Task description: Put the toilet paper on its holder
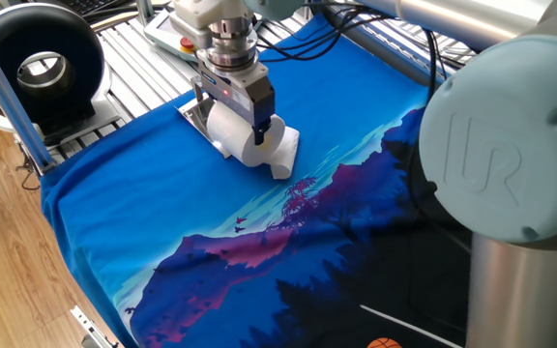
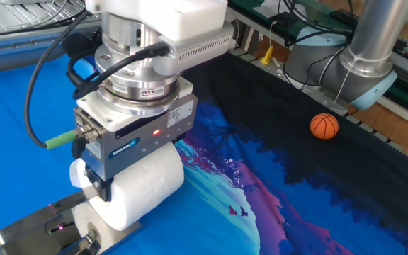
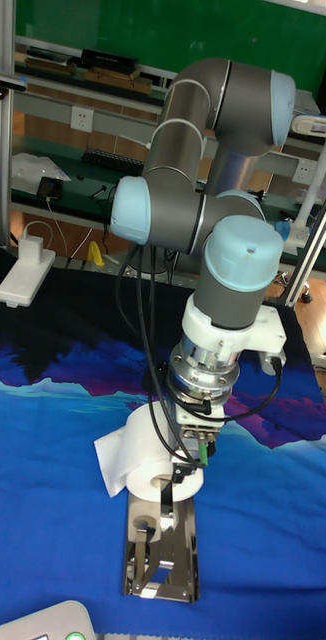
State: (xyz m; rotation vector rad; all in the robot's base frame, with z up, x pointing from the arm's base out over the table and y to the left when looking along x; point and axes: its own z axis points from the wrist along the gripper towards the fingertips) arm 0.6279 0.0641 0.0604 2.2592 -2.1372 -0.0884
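Toward eleven o'clock on the blue cloth [image 1: 143,213], the toilet paper [image 2: 144,188] is clamped between the fingers of the gripper [image 2: 129,202] and held at the holder [image 3: 163,545], whose plate extends at six o'clock in the tall fixed view.

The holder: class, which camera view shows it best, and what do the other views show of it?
The tall fixed view: the holder lies in full on the blue cloth, below the toilet paper in the gripper. The other fixed view cuts its plate at the frame's edge; in one fixed view only a corner shows behind the gripper.
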